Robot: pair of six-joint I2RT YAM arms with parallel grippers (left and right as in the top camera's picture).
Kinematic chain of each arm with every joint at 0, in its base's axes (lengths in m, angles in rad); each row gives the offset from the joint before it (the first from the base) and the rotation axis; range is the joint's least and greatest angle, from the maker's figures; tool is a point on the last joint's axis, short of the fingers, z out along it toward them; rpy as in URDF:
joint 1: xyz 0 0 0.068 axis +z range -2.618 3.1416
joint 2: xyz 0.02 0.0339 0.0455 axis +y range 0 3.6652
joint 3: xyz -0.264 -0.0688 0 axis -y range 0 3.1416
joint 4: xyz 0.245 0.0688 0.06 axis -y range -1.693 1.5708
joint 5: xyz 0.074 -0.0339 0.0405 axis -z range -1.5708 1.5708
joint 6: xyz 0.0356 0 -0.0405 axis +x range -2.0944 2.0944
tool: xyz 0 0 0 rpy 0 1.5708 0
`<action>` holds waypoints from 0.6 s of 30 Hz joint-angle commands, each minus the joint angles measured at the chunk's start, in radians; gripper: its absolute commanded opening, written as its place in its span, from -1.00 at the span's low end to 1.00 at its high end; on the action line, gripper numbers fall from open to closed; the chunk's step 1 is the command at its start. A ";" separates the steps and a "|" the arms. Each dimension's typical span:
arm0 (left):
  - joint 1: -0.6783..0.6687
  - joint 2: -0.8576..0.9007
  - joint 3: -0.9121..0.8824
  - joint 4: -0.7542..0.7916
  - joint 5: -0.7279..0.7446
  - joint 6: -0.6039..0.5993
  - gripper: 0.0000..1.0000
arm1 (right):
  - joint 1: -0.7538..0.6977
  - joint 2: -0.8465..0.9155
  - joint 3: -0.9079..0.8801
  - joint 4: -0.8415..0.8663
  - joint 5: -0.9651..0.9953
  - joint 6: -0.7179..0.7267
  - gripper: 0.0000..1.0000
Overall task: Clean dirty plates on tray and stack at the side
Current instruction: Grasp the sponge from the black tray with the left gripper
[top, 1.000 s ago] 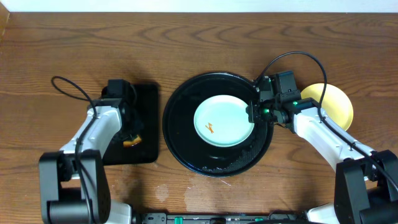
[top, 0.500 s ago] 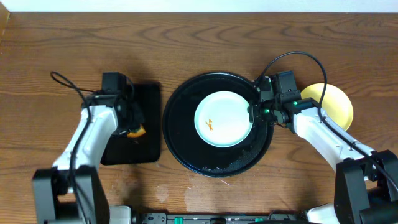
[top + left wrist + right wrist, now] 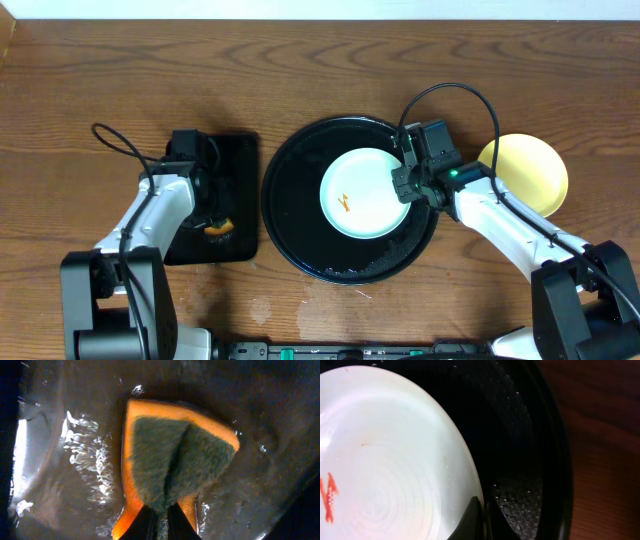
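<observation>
The plate (image 3: 362,192), rim against the shut right gripper (image 3: 403,185), seems steadied on the tray (image 3: 300,240) while the left gripper (image 3: 160,522) clamps a sponge (image 3: 175,455) for wiping.

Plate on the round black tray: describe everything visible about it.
The plate is small, round, glossy and pale mint, ceramic-looking, with faint concentric rings in its well and a small orange smear left of centre. It sits right way up inside the black tray, toward the tray's right side. The right tool is shut against its right rim. Whether that edge is lifted cannot be told.
</observation>
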 commanded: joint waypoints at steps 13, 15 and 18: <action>-0.002 -0.173 0.095 -0.067 0.335 0.053 -0.85 | 0.004 -0.008 0.006 0.000 0.029 -0.011 -0.98; -0.021 -0.179 0.095 -0.050 0.420 0.053 -0.85 | 0.004 -0.008 0.006 -0.001 0.021 -0.010 -0.98; -0.080 -0.163 0.095 -0.019 0.457 0.035 -0.85 | 0.004 -0.008 0.006 -0.001 0.022 0.012 -0.98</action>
